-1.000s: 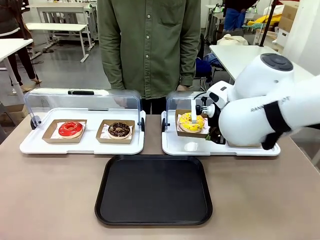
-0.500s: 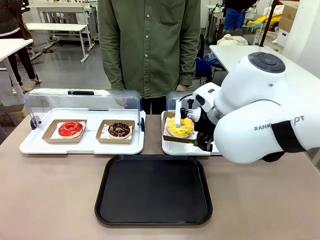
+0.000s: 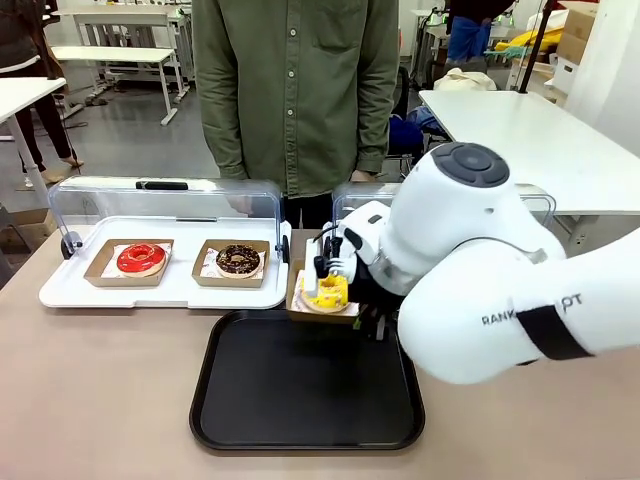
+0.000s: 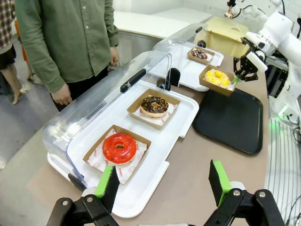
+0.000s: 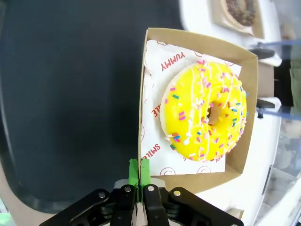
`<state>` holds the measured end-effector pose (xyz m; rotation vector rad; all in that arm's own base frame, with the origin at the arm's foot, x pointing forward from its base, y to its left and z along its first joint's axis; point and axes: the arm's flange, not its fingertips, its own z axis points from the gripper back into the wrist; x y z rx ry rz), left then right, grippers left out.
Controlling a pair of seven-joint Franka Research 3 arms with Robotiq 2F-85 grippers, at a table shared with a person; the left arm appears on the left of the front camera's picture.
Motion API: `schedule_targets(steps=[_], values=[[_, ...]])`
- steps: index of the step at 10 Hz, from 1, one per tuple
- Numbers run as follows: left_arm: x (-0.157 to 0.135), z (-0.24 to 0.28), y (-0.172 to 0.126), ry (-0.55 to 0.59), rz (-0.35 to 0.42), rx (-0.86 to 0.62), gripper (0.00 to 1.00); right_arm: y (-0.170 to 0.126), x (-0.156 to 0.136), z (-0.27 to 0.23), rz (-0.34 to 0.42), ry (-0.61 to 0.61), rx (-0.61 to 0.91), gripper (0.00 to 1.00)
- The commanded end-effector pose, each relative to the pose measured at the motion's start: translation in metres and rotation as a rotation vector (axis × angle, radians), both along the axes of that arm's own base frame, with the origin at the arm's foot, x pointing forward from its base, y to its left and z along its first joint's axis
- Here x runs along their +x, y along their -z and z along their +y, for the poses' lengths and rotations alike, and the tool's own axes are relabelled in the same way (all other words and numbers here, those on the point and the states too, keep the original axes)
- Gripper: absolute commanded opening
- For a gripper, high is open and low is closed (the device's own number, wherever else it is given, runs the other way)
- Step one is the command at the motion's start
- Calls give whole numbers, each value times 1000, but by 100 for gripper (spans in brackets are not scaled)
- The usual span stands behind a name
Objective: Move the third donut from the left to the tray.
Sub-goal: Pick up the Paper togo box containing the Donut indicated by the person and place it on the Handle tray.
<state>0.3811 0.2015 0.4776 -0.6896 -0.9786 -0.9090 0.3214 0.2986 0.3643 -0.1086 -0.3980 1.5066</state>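
1. Two arms are at the table (image 3: pixel 100 400). The right gripper (image 5: pixel 139 175) has its jaws clenched on the cardboard wall of the holder carrying the third donut (image 3: pixel 325 292).
2. The third donut (image 5: pixel 204 111), yellow-iced with sprinkles, is held in the air over the far edge of the tray (image 3: pixel 240 400), tilted toward the camera in the front view.
3. The tray lies at the middle of the table's near edge, nothing resting on it.
4. The left gripper (image 4: pixel 164 186) hangs above the table's left end with its jaws released and nothing between them.
5. The red donut (image 3: pixel 141 258) and the chocolate donut (image 3: pixel 238 259) sit in their holders on the white tray (image 3: pixel 160 293) near the far-left edge.
6. A person (image 3: pixel 297 90) stands at the far edge.
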Motion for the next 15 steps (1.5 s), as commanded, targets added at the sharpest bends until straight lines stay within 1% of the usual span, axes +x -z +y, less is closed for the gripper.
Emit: schedule_targets(steps=[1,2,5,7,9,11,15], values=[[-2,-1,-2,12,-9,-4,100,33,-83,-48,-13,-4,10,2],[-2,-1,-2,12,-9,-4,100,36,-93,-48,2,-26,15,2],[-2,-1,-2,12,-9,-4,100,44,-116,-45,23,-42,8,2],[-2,-1,-2,12,-9,-4,100,53,-121,-45,48,-41,4,2],[-2,-1,-2,12,-9,-4,100,64,-121,-45,77,-33,-2,2],[-2,-1,-2,12,-9,-4,100,71,-121,-48,85,-34,6,2],[-2,-1,-2,12,-9,-4,100,77,-126,-53,98,-31,-2,2]])
